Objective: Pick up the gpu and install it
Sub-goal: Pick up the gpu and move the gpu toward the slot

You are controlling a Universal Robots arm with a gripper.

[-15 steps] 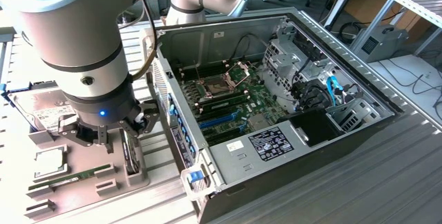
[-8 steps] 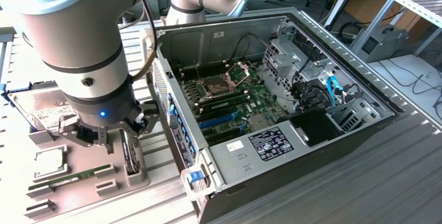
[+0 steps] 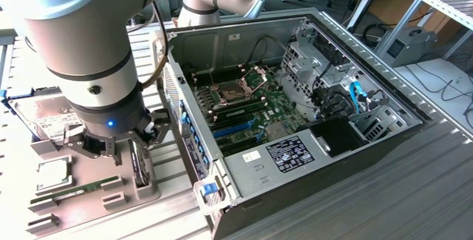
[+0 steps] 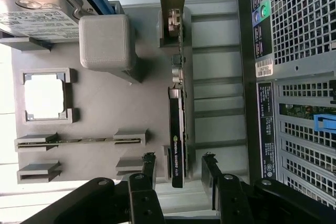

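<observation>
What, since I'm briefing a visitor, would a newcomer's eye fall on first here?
The big silver arm looms at the exterior view's left foreground, its open fingers straddling the end of the black gpu, which stands on edge in a grey tray. Toward that view's right, the open case shows its green motherboard.

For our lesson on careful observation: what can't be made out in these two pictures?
- Exterior view: the gpu stands edge-on, its far end hidden behind the jaws.
- Exterior view: the hard drive is partly covered by the arm.
- Wrist view: the hard drive is cut off by the picture's edge.
</observation>
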